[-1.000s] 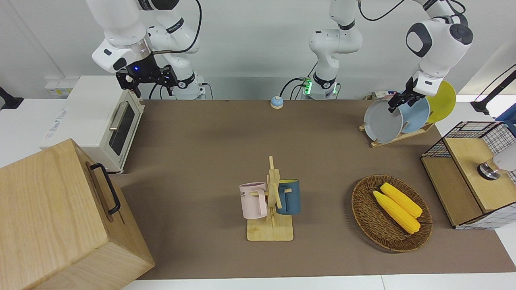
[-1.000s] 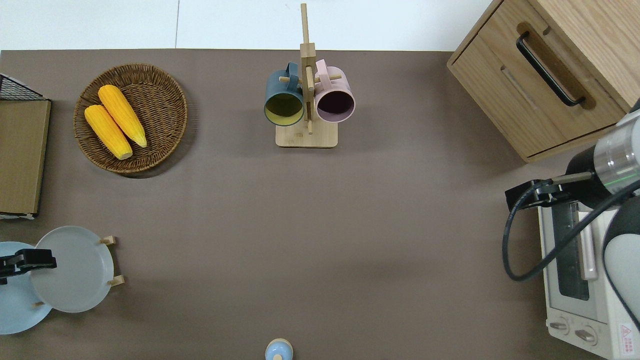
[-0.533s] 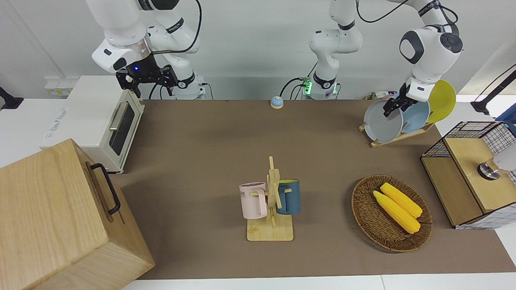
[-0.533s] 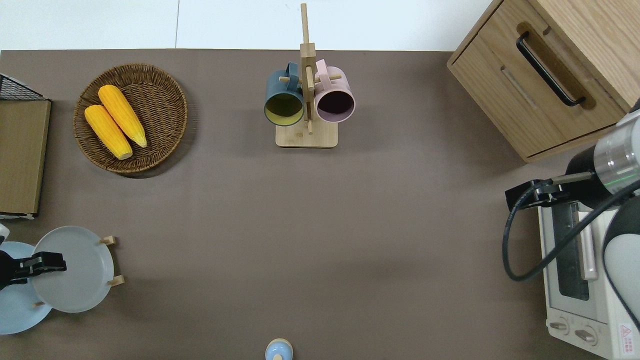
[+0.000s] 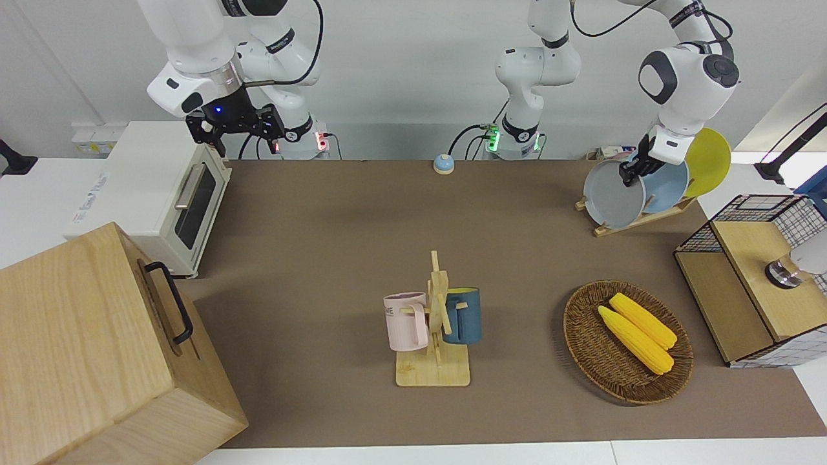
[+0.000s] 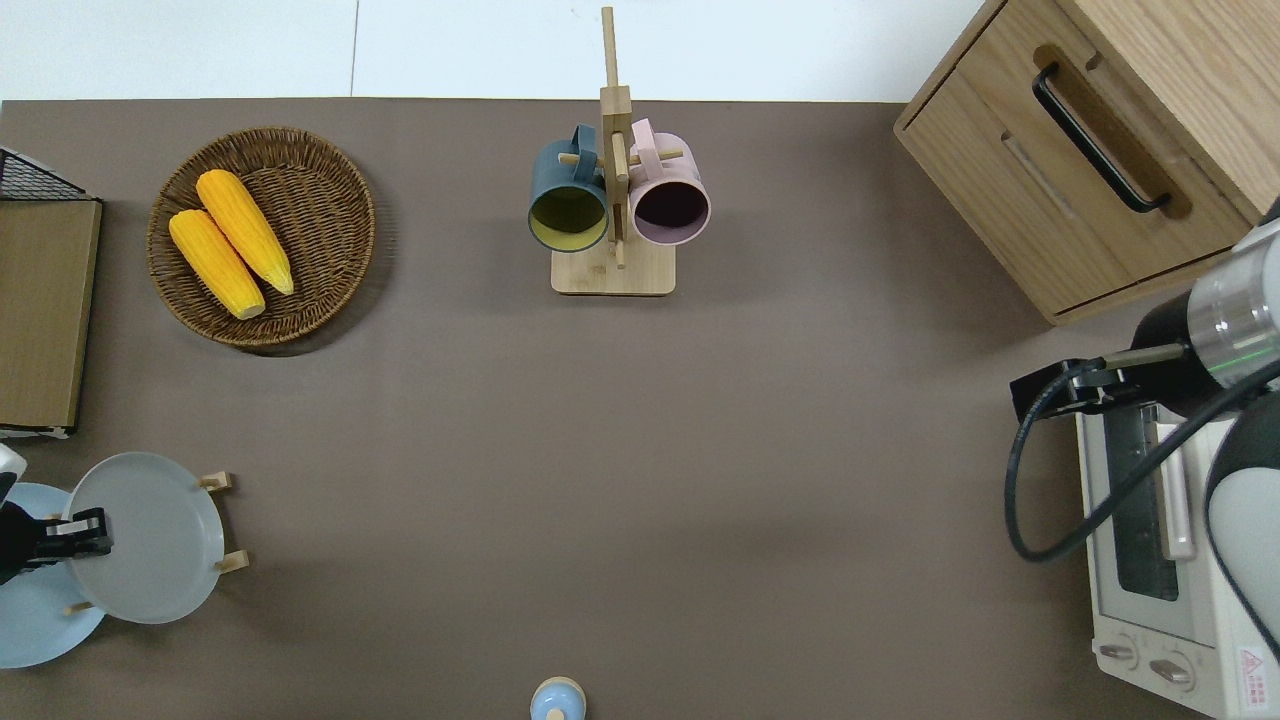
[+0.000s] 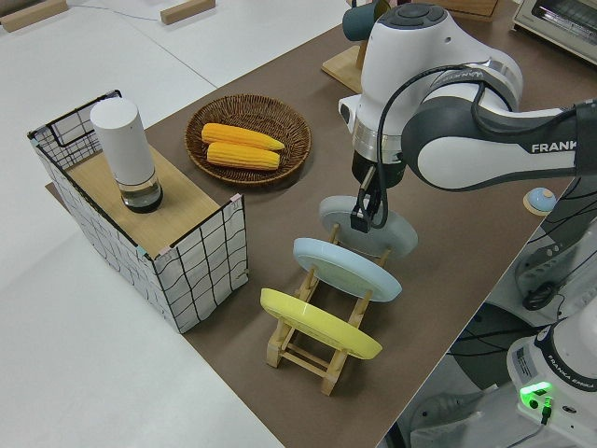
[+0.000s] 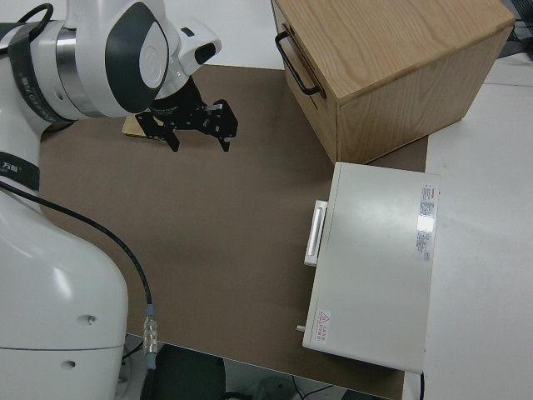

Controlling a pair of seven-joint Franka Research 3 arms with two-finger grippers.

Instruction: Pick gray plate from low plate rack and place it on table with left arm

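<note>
The right gripper (image 5: 236, 129) is parked, fingers spread. At the table's (image 5: 323, 219) left-arm end, near the robots' edge, the gray plate (image 5: 610, 197) is stood slanted in the low plate rack (image 5: 636, 221). Its upper rim is pinched by the left gripper (image 5: 630, 173).

Two glossy white robot arms with rounded joints are seen. The left arm (image 5: 686, 68) is built of bulbous white shells closed by dark gray round caps, with a dark gray band bearing white "FRANKA" lettering shown in the left side view, and black cables are looped along its upper links. A small black two-finger gripper (image 7: 361, 214) is carried at its wrist. The right arm (image 5: 194, 58) is fitted with a silver metal wrist ring, a blue light and a black gripper (image 8: 198, 125), and a black cable is trailed from it. Green and red lights are shown at the bases.
</note>
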